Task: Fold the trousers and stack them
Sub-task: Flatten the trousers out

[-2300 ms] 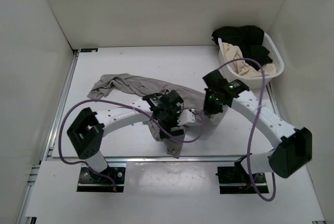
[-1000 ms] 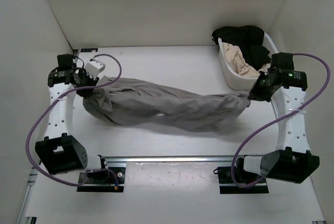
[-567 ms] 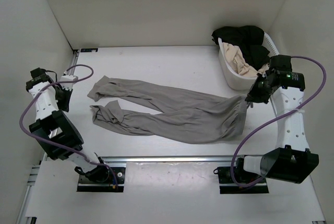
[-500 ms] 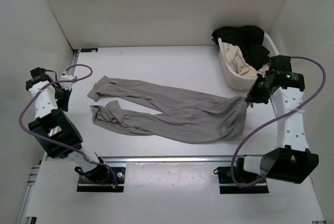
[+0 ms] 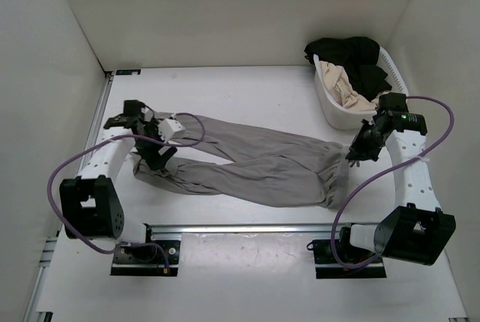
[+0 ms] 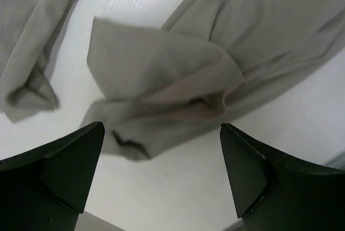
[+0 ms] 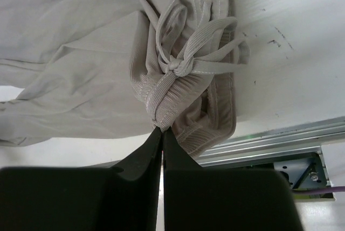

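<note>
Top external view: long plain grey-taupe soft-fabric trousers point(image 5: 255, 163) spread flat across white worktop point(image 5: 240, 97), leg ends left, waistband right. The left claw point(image 6: 161, 134) gapes wide, empty, above leg ends. The right claw point(image 7: 162, 131) is closed, pinching waistband.

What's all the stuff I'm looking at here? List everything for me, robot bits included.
trousers: one, grey-taupe, spread across the table, waist to the right
basket: one, white, far right corner of the table
black garment: one, black, heaped in the basket
beige-cream garment: one, cream, in the basket beside the black one
table: one, white, under everything
rail: one, metal, along the near edge
cables: two, purple, one looping along each arm
left gripper: one, black, open above the leg ends
right gripper: one, black, shut on the trousers' waistband
</note>
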You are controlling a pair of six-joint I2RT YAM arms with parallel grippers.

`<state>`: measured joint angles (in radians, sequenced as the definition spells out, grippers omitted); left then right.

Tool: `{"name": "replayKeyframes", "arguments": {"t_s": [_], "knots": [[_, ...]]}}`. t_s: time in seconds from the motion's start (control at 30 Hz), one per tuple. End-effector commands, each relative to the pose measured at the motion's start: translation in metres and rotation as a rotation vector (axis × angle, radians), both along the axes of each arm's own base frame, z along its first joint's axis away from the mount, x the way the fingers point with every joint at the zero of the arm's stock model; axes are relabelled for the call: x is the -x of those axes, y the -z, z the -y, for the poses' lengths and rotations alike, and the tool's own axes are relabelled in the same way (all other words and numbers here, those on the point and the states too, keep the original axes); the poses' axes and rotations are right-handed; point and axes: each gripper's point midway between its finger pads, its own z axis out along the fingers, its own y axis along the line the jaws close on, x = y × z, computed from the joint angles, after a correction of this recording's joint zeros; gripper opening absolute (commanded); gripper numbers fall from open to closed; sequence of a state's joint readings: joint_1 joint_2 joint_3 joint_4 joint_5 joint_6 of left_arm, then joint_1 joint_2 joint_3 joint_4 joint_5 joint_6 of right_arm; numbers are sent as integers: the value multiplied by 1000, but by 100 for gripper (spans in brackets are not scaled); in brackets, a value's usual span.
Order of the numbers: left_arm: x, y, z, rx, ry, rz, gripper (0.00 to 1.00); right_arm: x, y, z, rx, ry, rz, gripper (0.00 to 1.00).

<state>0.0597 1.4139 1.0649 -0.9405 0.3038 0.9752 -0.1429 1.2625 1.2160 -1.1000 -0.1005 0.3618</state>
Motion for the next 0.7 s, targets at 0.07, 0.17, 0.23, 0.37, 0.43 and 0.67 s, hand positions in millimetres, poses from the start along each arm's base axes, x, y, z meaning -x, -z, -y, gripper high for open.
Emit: {"name": "replayKeyframes", "arguments": {"t_s": [0.07, 0.17, 0.23, 0.37, 0.43, 0.67], "knots": [[-34, 41, 6, -202, 72, 61, 100, -1, 2, -1, -8, -1, 36, 0], [-33, 68, -15, -276, 35, -28, 98, 5, 10, 0, 1, 4, 14, 0], [-26, 73, -24, -279, 20, -66, 70, 10, 12, 4, 23, 13, 2, 0], [-26, 66, -34, -253, -44, -78, 14, 15, 15, 13, 62, 39, -13, 0], [-38, 51, -47, -238, -157, -52, 14, 13, 11, 20, 87, 58, -4, 0], [-72, -42, -147, -51, -646, -30, 14, 24, 2, 56, 136, 172, -52, 0]]}}
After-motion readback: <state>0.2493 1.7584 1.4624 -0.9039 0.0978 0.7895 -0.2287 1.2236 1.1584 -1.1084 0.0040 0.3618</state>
